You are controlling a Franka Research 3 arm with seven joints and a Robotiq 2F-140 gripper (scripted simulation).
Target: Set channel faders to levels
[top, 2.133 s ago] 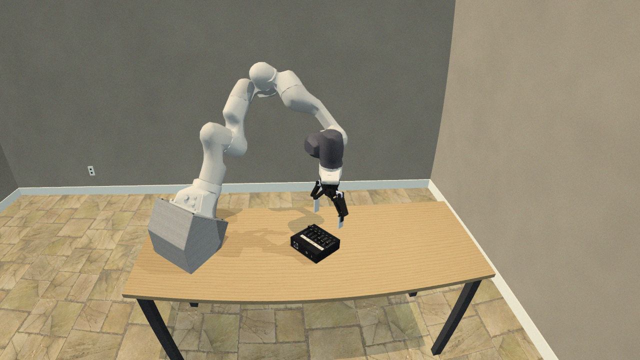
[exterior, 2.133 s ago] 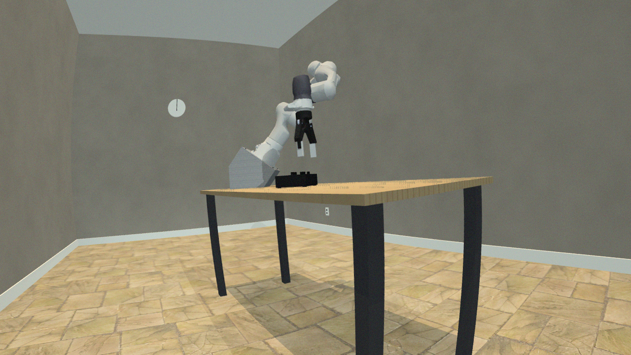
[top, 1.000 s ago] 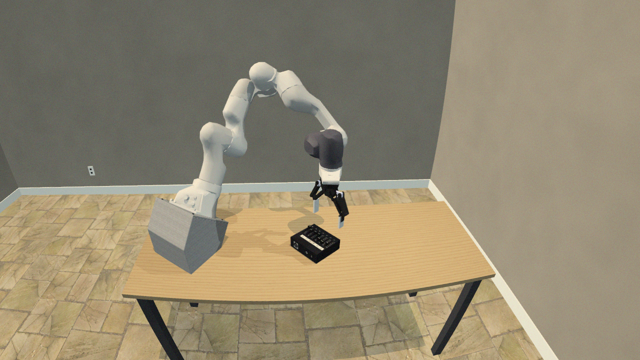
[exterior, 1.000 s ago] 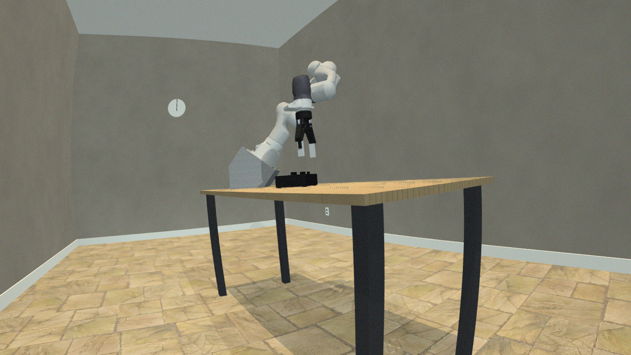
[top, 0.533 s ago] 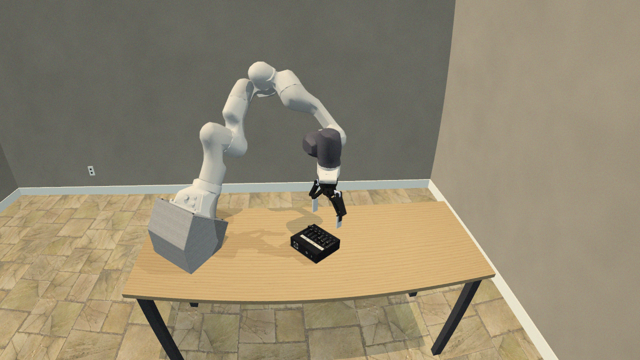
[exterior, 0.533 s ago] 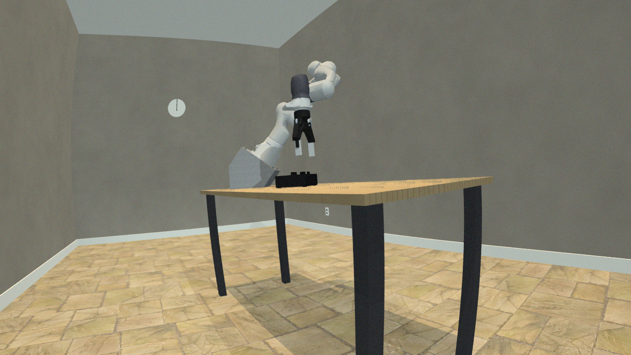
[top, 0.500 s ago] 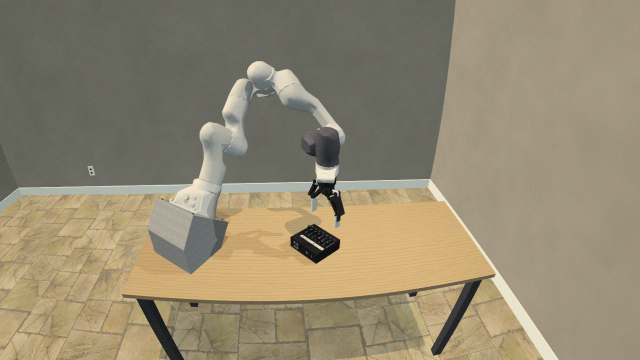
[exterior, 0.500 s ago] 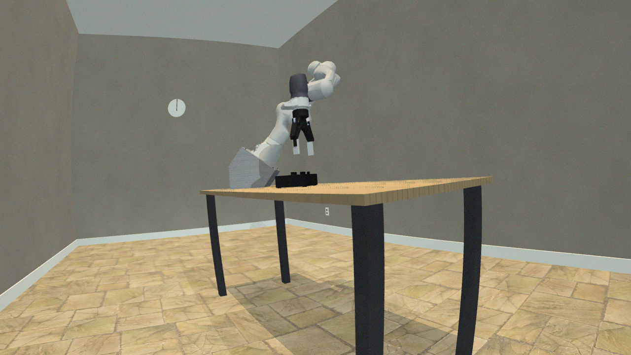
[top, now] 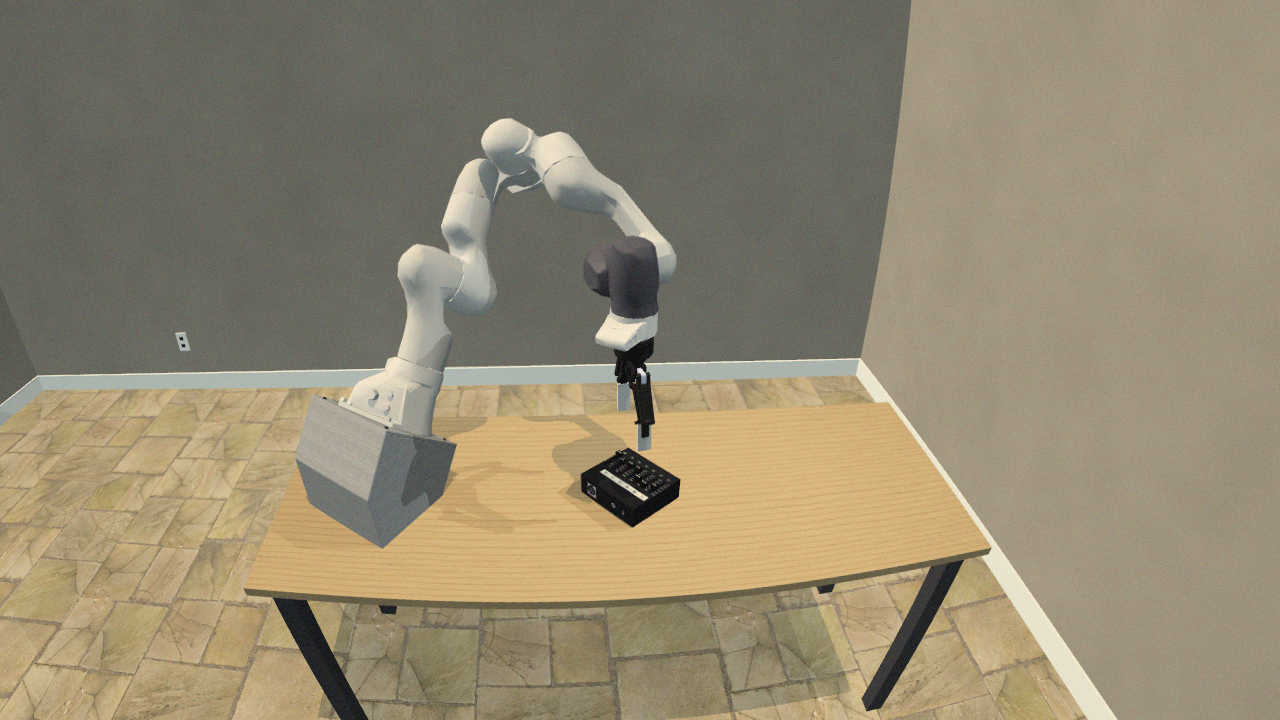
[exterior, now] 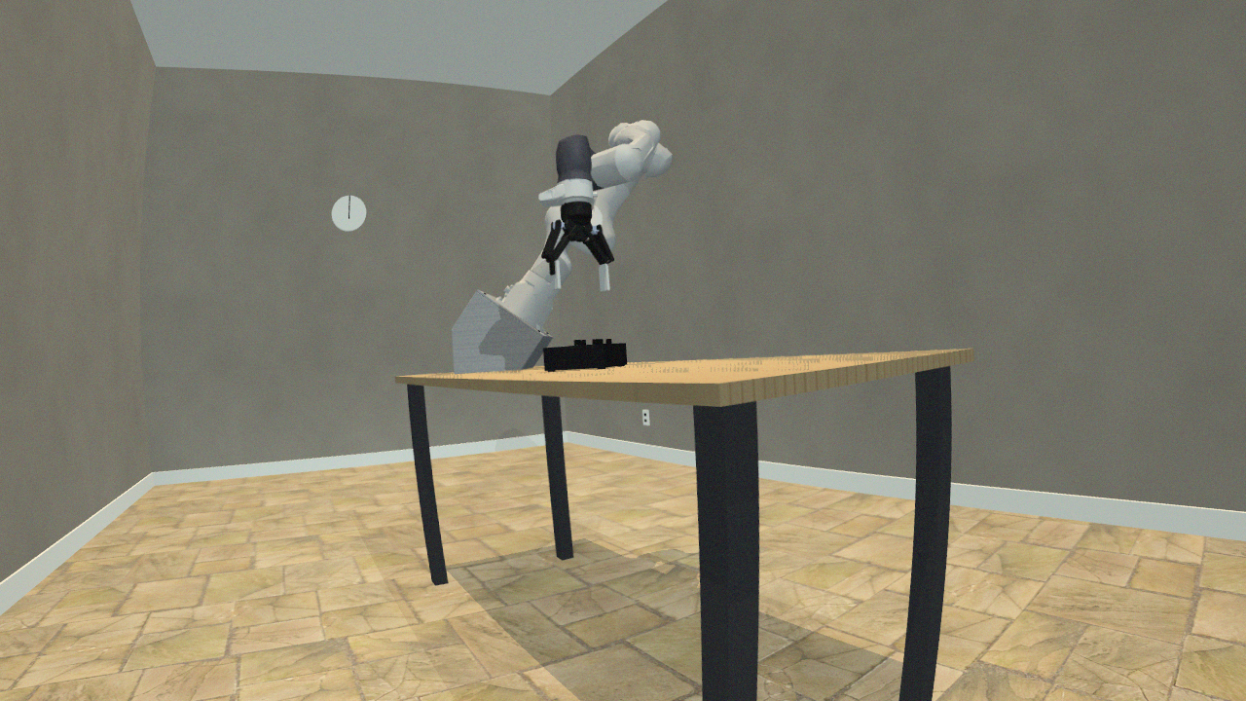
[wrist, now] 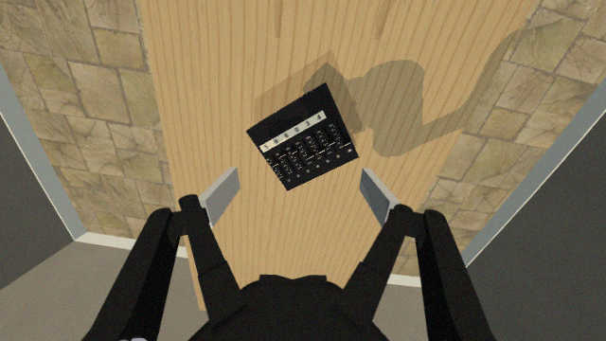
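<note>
Our hand (wrist: 298, 176) hangs with its fingers wide apart and nothing between them. It is well above the lighting desk (wrist: 303, 134), which sits skewed beneath it on the wooden desk (wrist: 213, 71). We judge that so wide a spread risks nudging a neighbouring cap among the close-set faders (wrist: 308, 152), or shoving the box. Only the wrist view shows the tape (wrist: 294, 132), its digits blurred; the exterior view shows the height gap best.

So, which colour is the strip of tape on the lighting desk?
The tape is pale cream or off-white with dark digits, on the black lighting desk; the wrist view shows it best.

End effector (wrist: 299, 190) wide open, empty
</note>
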